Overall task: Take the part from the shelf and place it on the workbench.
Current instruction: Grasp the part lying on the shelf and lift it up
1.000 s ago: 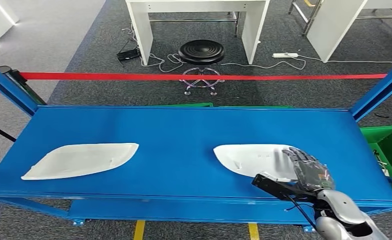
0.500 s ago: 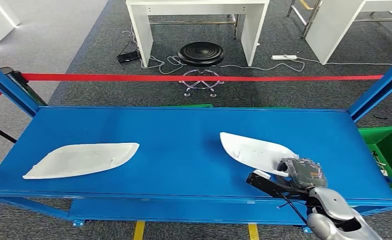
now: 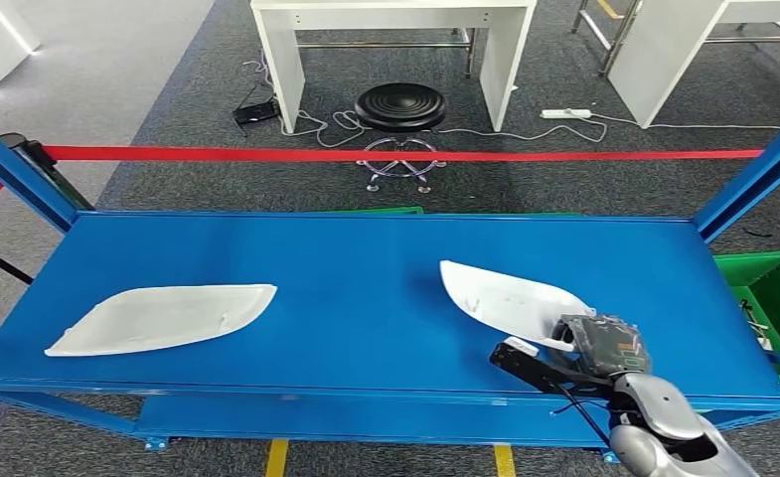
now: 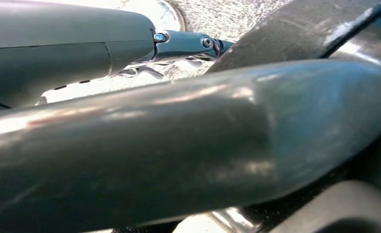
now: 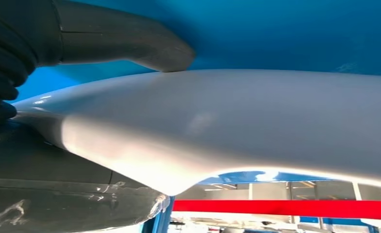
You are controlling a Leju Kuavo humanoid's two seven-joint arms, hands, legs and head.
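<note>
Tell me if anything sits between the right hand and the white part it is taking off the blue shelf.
Nothing does. The right hand already grips the near end of the white part, its thumb pressed directly against it.

Blue shelf (image 3: 366, 268): one white part (image 3: 162, 318) lies flat at near left; second white part (image 3: 510, 298) tilted at near right.
</note>
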